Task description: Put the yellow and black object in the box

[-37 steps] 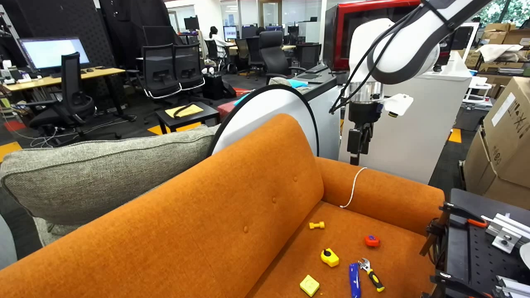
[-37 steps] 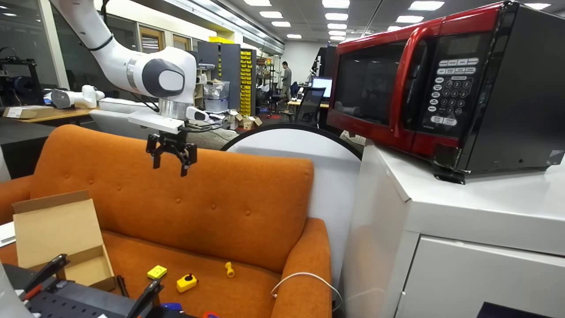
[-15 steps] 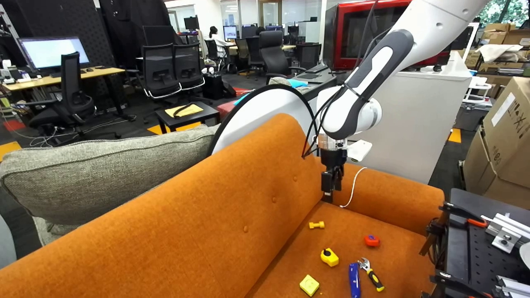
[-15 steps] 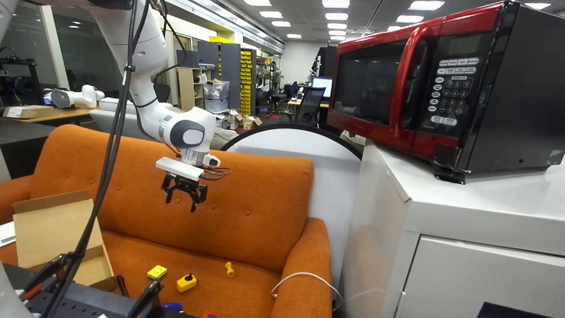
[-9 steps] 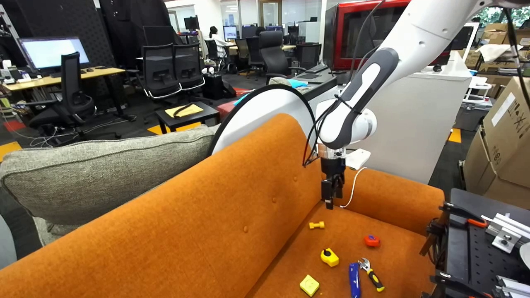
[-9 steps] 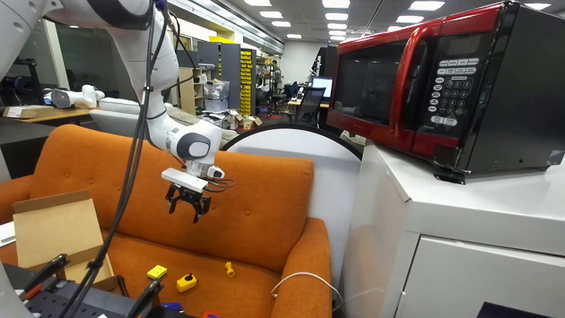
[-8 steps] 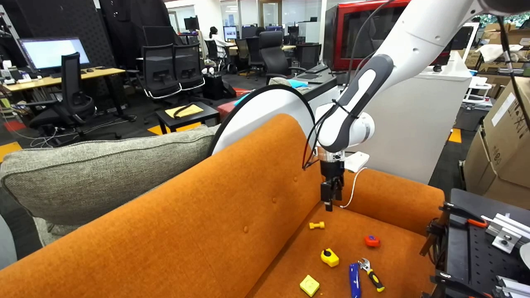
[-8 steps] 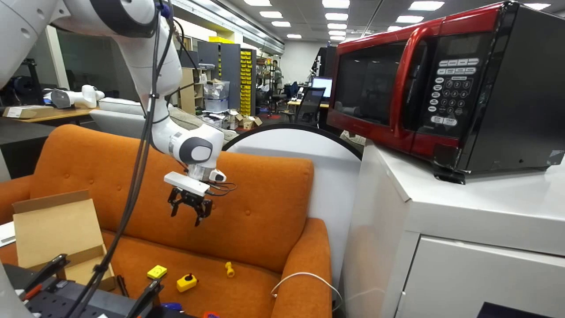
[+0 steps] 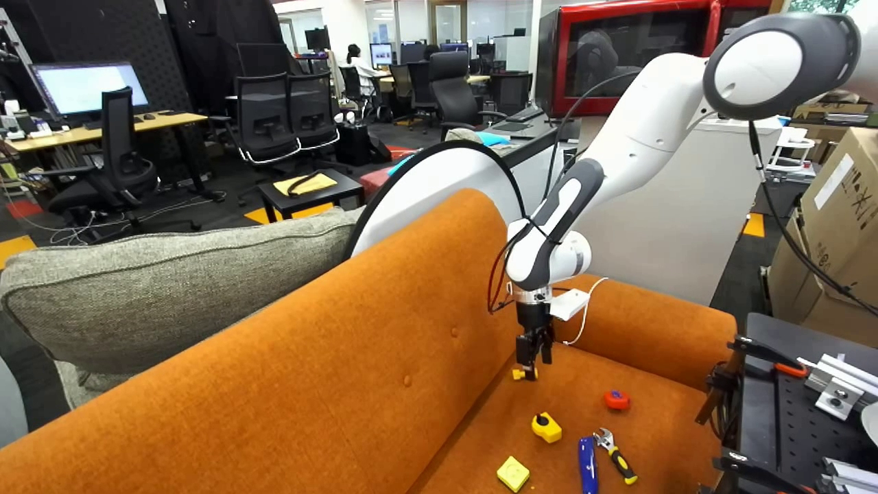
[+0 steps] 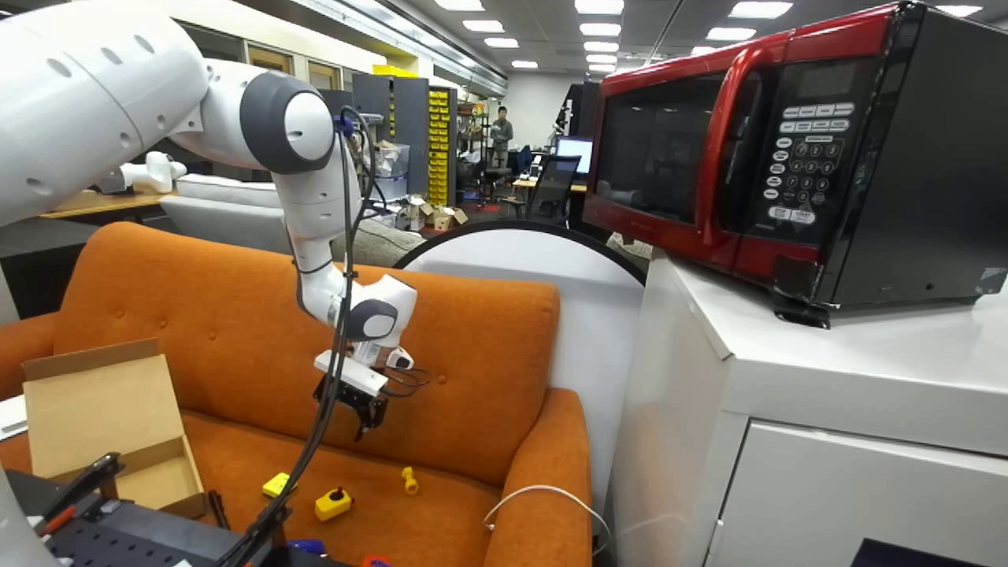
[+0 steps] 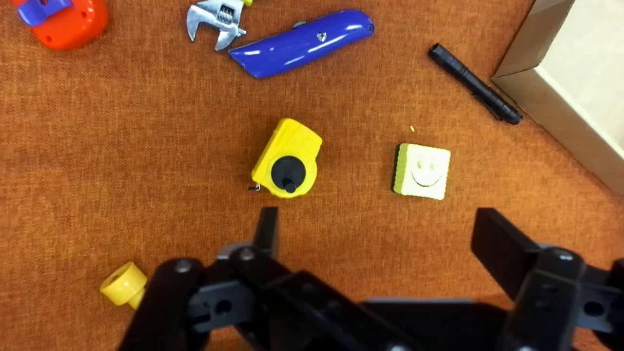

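The yellow and black object [image 11: 285,151], a rounded yellow piece with a black disc on top, lies on the orange sofa seat. It shows in both exterior views [image 9: 547,429] [image 10: 332,505]. My gripper [image 11: 375,214] is open and empty, pointing down above the seat. In the wrist view the object lies just beyond the left fingertip, outside the gap between the fingers. In an exterior view the gripper [image 9: 538,367] hangs behind the object, toward the armrest. The open cardboard box [image 10: 102,409] stands on the seat with its lid up. Its wall shows at the wrist view's right edge [image 11: 560,105].
On the seat lie a yellow square block [image 11: 429,170], a yellow dumbbell-shaped piece [image 11: 124,283], a blue knife [image 11: 302,44], a wrench [image 11: 214,19], a red piece [image 11: 68,22] and a black pen-like stick [image 11: 473,83]. The sofa backrest [image 10: 260,331] rises behind. A black table [image 9: 789,412] with clamps stands in front.
My gripper has come down from high above the sofa to low over the seat, staying open. The arm has reached out and its cables have swung. The objects and the box have not moved.
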`<action>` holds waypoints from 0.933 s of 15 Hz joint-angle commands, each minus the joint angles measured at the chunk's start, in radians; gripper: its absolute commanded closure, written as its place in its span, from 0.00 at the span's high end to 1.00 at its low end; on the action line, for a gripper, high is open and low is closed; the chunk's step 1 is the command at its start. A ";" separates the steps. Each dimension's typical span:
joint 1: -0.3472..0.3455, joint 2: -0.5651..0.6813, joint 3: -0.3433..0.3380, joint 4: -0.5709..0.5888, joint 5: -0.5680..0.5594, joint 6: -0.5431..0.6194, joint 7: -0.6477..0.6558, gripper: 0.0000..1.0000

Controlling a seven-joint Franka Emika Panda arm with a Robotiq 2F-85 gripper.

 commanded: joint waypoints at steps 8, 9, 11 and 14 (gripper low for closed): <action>-0.028 0.019 0.025 0.024 -0.016 -0.016 0.014 1.00; -0.017 0.047 0.013 0.044 -0.021 -0.009 0.031 1.00; -0.009 0.099 0.003 0.078 -0.022 0.005 0.059 1.00; 0.013 0.186 -0.019 0.135 -0.022 0.032 0.131 1.00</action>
